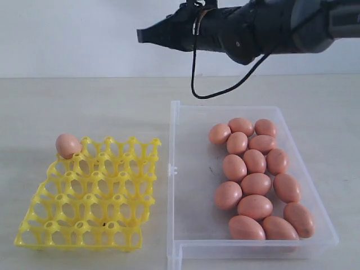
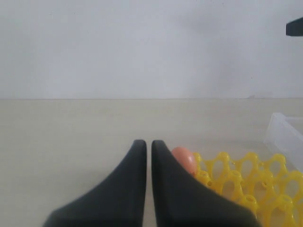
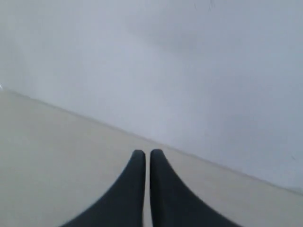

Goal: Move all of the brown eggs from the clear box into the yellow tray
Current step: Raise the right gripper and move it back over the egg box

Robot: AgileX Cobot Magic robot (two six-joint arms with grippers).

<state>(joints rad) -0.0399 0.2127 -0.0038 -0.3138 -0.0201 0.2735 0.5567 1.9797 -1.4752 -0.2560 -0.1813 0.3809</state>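
Right gripper (image 1: 140,35), left gripper (image 2: 144,143): closed, empty. One brown egg (image 1: 68,145) in yellow tray (image 1: 79,243) corner; other eggs (image 1: 256,184) in clear box (image 1: 194,191).

We find the tray (image 1: 90,194) left of the box (image 1: 194,185); one egg (image 1: 68,145) sits in the tray's far-left corner, the other eggs (image 1: 256,184) in the box's right half.

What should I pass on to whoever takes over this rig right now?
Left claw: shut, empty, held still above the table, away from the tray.
Right claw: shut, empty, raised above the table.
Done: one egg sits in a far corner cell of the yellow tray.
Left: fifteen or so eggs lie in the clear box, bunched toward its right side.
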